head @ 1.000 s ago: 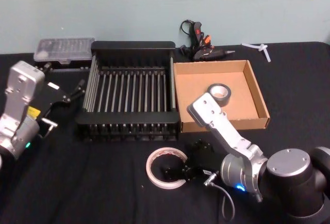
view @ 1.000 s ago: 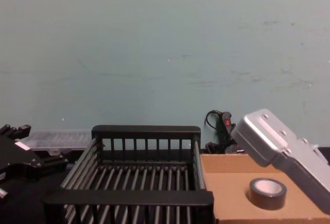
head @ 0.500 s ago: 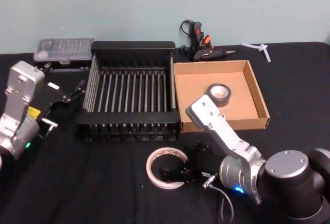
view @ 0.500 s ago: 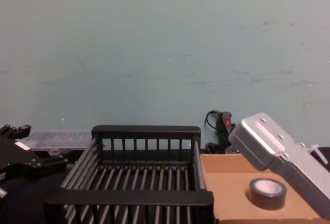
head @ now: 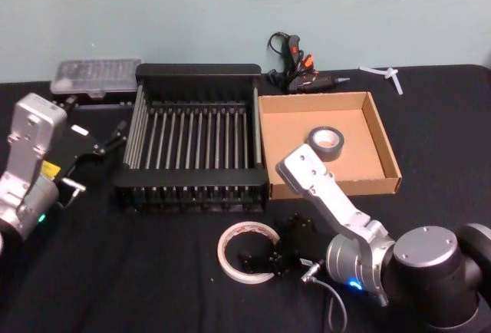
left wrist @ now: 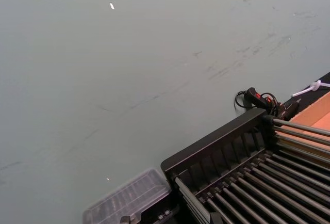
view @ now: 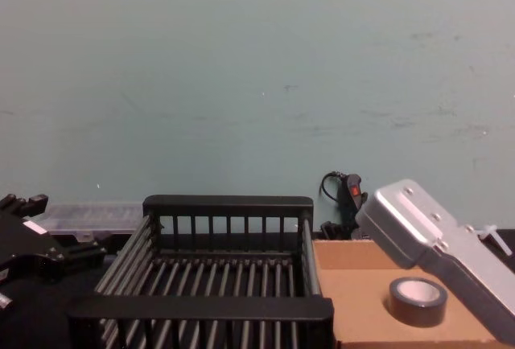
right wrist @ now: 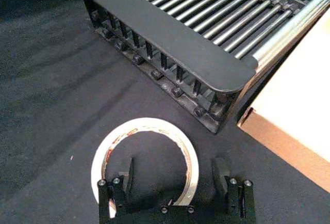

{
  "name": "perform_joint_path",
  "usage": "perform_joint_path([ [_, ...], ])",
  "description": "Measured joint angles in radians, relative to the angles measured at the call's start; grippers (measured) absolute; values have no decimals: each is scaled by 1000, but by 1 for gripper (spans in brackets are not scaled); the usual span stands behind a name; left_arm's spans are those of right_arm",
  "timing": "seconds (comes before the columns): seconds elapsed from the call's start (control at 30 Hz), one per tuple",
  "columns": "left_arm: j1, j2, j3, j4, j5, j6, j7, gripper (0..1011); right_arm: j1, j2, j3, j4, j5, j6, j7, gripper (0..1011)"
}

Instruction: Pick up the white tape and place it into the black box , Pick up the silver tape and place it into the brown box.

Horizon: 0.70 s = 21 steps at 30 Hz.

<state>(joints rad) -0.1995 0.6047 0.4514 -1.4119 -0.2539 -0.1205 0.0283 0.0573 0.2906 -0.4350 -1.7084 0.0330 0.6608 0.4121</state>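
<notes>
Black tabletop [head: 153,272] | right gripper [right wrist: 175,175] has edged lower, fingers wide, straddling white tape [right wrist: 146,158] rim | left gripper [head: 115,135] unmoved, fingers' state unclear

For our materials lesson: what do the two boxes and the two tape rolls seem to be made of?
Black box: probably moulded plastic, matt, with thick rims and slim bars. Brown box: tan cardboard, dull, thin folded walls. White tape: thin pale ring, perhaps paper or plastic film. Silver tape: grey, slightly glossy roll on a pale core, likely duct tape.

The right gripper [right wrist: 172,180] covers the white tape's [right wrist: 143,166] near rim, its fingertips blurred.
</notes>
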Motion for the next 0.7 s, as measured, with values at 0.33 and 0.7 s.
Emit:
perform_joint_path([
  [0.33,0,0,0,0,0,0,0,1001,0,0,0,-1,0,0,-1,1002],
  [0.7,0,0,0,0,0,0,0,1001,0,1,0,-1,0,0,0,759],
])
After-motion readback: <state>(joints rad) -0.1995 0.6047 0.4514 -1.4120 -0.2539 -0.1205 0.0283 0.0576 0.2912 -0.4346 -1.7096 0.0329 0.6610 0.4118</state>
